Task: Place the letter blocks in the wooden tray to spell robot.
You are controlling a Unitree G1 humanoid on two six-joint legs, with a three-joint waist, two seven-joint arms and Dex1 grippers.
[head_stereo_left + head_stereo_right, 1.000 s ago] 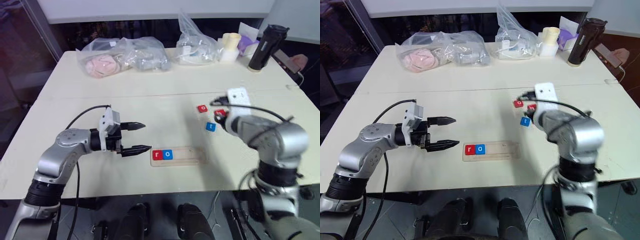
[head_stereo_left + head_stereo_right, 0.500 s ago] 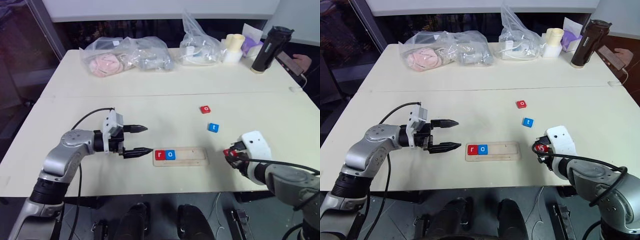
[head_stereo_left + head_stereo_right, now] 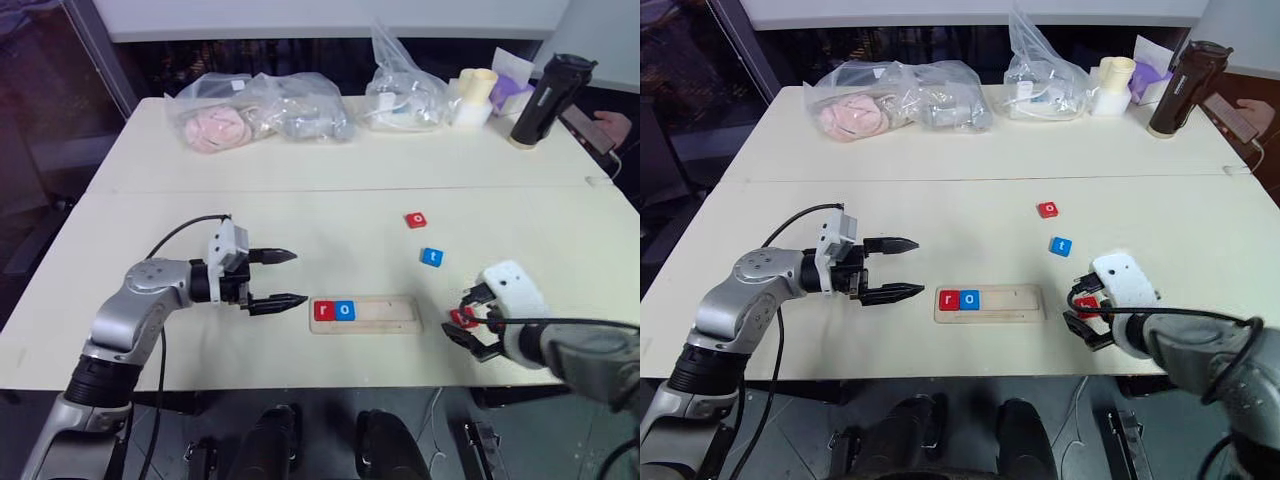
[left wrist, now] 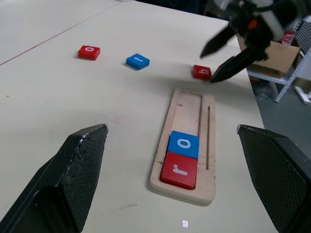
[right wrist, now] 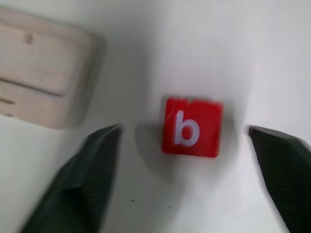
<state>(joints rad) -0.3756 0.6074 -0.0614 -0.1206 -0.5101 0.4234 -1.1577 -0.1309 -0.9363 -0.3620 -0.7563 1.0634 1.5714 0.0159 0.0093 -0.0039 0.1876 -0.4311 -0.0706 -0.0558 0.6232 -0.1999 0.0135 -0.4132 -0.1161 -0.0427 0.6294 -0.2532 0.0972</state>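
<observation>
Tabletop scene with the wooden tray lying flat near the front edge of the pale table. Two letter blocks are seated in the tray's left end: the red r block outermost and the blue o block touching it on the right. The rest of the tray's length is bare wood.

Three further blocks are seen on the table to the right of the tray. The red o block lies farthest back, and the blue t block lies just in front of it, apart from it. The red b block lies flat on the table just past the tray's right end, not touching the tray.

The right gripper is held over the b block with its two black fingers spread wide. In the right wrist view one finger is seen on each side of the block, and neither is touching it.

The left gripper is held level just left of the tray, pointing toward it, with its fingers apart and nothing between them.

At the back of the table are shown two clear plastic bags with contents, a pale cup and a dark bottle.
</observation>
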